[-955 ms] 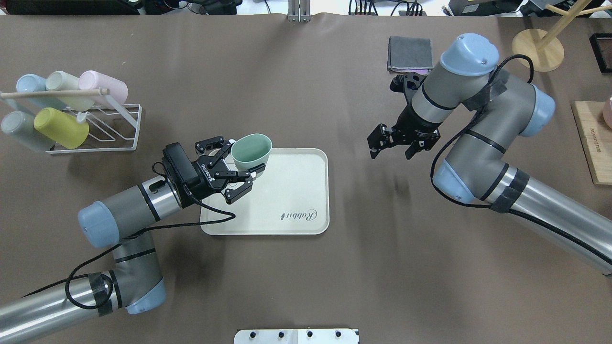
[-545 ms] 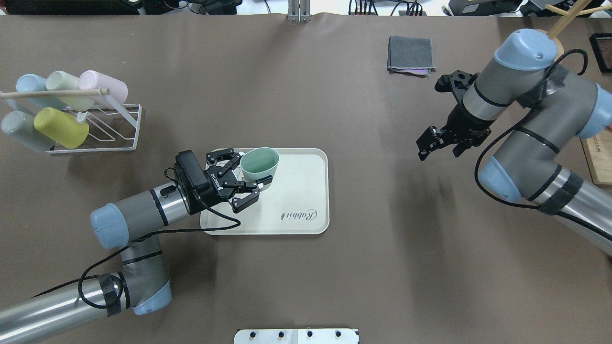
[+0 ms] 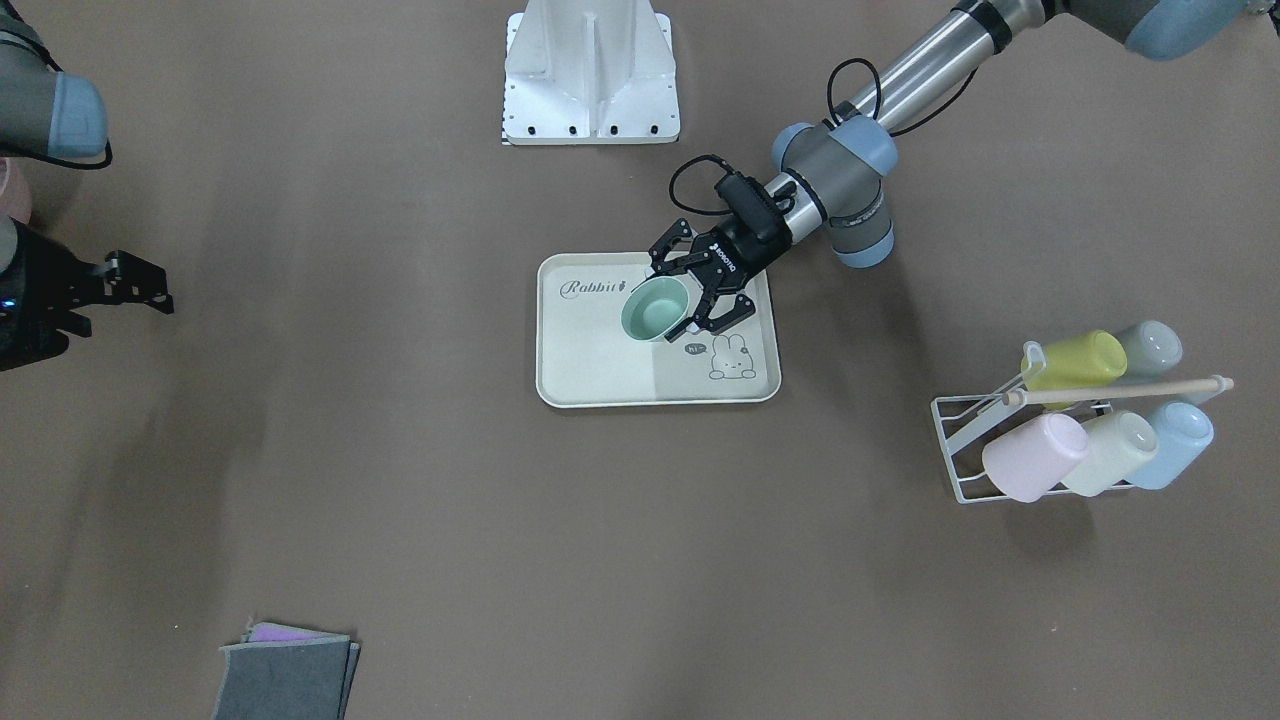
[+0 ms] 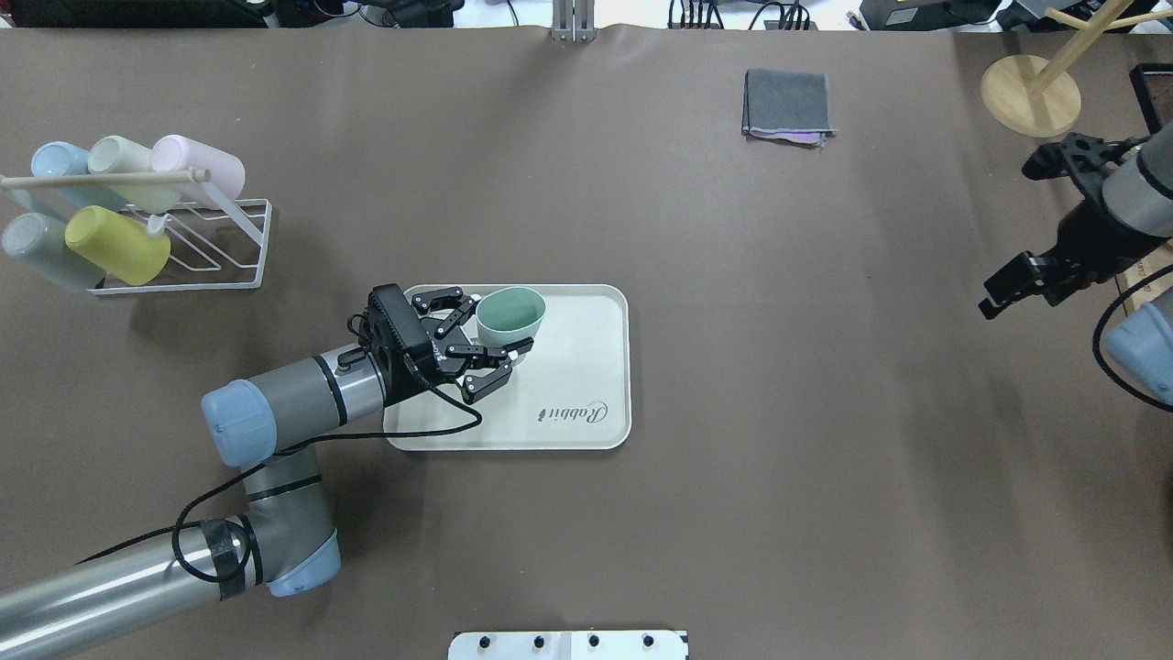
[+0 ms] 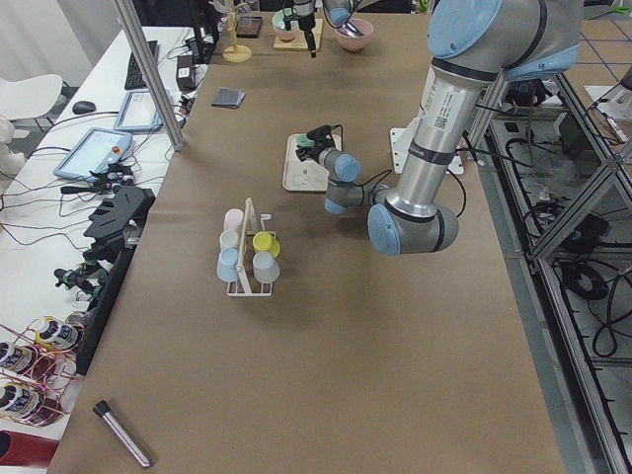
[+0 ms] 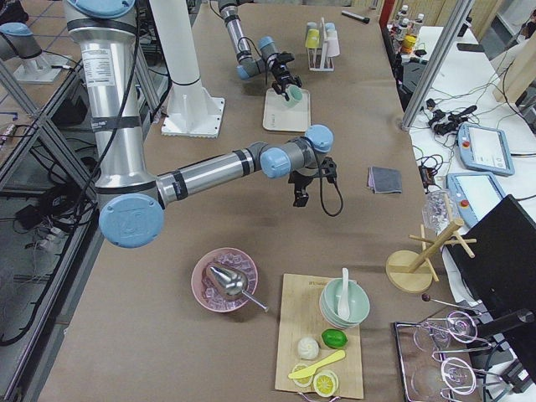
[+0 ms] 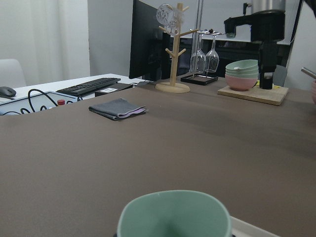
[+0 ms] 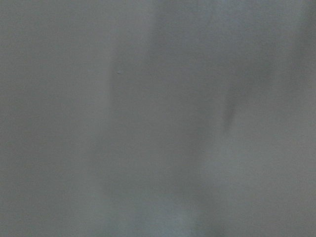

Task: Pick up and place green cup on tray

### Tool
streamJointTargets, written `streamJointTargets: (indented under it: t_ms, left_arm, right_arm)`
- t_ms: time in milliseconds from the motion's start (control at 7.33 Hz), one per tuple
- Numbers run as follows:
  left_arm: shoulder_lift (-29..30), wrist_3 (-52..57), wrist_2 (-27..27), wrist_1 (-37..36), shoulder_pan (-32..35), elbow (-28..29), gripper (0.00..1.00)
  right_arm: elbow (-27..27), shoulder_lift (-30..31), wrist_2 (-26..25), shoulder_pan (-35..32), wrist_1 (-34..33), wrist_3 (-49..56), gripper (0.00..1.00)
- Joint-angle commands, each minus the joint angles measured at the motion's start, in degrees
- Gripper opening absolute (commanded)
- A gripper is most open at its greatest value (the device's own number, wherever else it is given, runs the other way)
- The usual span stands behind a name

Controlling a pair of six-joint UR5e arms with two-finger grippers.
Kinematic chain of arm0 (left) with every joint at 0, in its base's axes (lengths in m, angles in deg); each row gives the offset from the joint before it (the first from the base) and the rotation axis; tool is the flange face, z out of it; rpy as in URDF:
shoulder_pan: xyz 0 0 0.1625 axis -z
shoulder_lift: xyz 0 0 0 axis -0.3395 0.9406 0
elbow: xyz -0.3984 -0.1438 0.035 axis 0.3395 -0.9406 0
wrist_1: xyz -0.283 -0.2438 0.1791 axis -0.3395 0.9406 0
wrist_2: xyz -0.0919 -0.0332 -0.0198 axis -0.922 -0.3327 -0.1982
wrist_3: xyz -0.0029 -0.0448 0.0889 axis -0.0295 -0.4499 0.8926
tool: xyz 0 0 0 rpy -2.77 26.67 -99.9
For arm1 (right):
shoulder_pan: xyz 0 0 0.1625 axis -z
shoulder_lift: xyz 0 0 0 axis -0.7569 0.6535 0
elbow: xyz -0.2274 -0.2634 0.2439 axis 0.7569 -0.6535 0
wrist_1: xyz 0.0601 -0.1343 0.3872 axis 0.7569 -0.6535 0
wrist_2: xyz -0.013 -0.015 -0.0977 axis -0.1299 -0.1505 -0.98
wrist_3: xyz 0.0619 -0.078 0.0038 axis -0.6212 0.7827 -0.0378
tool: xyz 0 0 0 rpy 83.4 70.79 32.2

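The brown table (image 4: 586, 532) spreads wide beneath both arms. The cream tray (image 4: 586, 367) lies directly under the left gripper (image 4: 499, 325), much of it reaching on ahead of the fingertips. A wire rack (image 4: 247, 247) of laid-over cups sits well apart, behind that gripper and to its left. A folded grey cloth (image 4: 786, 103) lies far ahead of it. The right gripper (image 4: 1019, 305) hangs further off over bare table, fingers apart. The left gripper is clamped on the green cup (image 3: 655, 308), mouth up, slightly tilted, over the tray; whether its base touches cannot be told
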Motion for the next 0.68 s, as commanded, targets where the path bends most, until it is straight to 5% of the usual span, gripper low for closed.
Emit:
streamJointTargets:
  t_ms: [0,545]
  left_arm:
    - [0.48,-0.10,-0.05,-1.00,0.06,0.07,0.11]
    - [0.13,-0.02,0.39,-0.92,-0.03,0.07,0.77]
  right_arm:
    - [0.50,4.73,-2.83,-6.35,-4.01,13.14,1.00]
    - [-1.26,8.52,-4.17,-14.01,-8.42,24.53,1.00]
